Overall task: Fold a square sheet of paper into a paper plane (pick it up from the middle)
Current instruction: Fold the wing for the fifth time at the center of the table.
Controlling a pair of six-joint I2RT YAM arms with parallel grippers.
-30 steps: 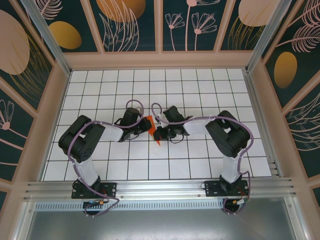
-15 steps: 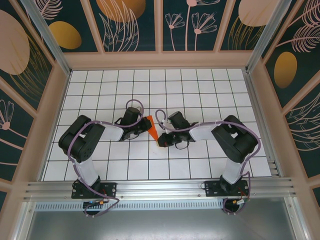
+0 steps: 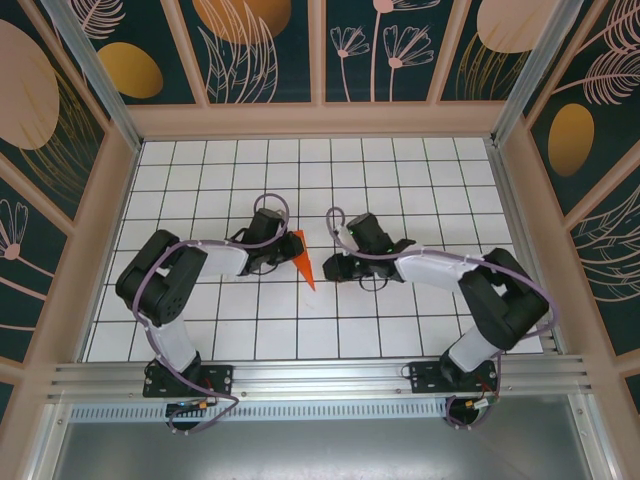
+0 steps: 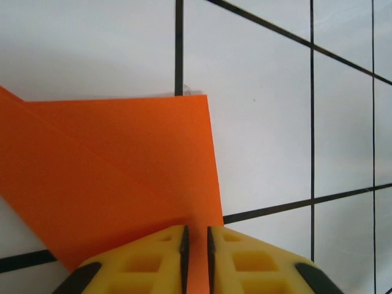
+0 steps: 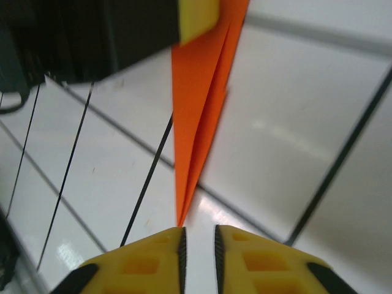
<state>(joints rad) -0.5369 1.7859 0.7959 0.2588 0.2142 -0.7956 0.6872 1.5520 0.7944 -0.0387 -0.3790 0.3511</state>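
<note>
The paper plane (image 3: 303, 258) lies on the white gridded surface (image 3: 400, 170), in the gap between the two arms near the middle. The left claw (image 3: 284, 250) sits at its wide far end, and the right claw (image 3: 326, 268) stands just beside its narrow half, on the other side.

From above, the plane's long axis runs from far to near and leans a little to the right as it comes nearer. Its sharp nose points toward the arm bases and its blunt tail points away.

The left wrist view shows what the overhead view cannot. The left claw (image 4: 196, 245) has its jaws only a thin slit apart, and a flat orange panel of the plane (image 4: 122, 165) runs into that slit. Whether they actually pinch it, I cannot tell.

The right wrist view looks along the plane (image 5: 196, 122) and shows its layered folds tapering to the nose. The nose ends right at the right claw (image 5: 199, 242), whose jaws are parted by a narrow, empty gap. One yellow finger (image 5: 197, 15) of the left claw shows at the plane's far end.
</note>
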